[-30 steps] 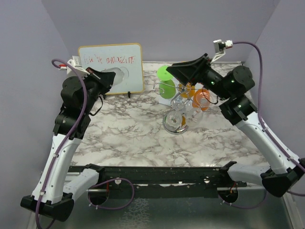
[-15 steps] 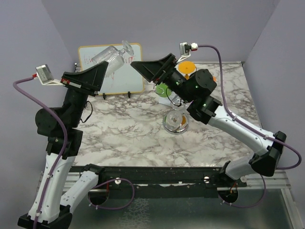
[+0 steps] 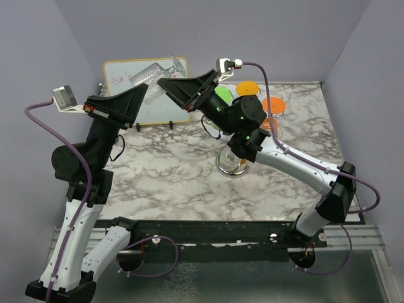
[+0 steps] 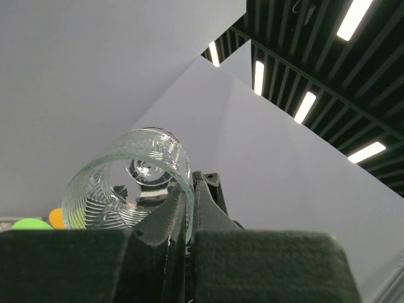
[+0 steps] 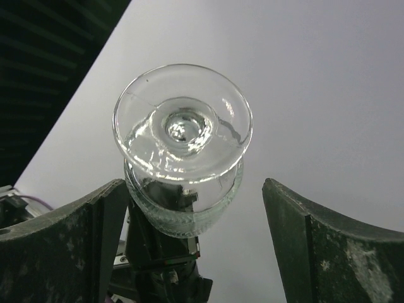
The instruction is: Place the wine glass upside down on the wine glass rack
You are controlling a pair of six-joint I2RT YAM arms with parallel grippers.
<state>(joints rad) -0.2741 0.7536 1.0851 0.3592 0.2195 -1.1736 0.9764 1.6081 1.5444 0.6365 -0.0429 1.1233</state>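
1. Aloft, left claw point(image 3: 144, 88) was clamped on the rim of the wine glass point(image 5: 183, 136), left of centre above the surface point(image 3: 170, 183).
2. Right claw point(image 5: 192, 186) gaped wide, facing the foot, apparently not touching.
3. Best to centre on the stem before closing; wine glass rack point(image 3: 232, 164) waited to the right.

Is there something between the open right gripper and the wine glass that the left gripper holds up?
Nothing visible. The wine glass, held at its rim by the left gripper, points its foot at the right gripper. That gripper's fingers stand open on either side of the foot, with only air between them and the glass.
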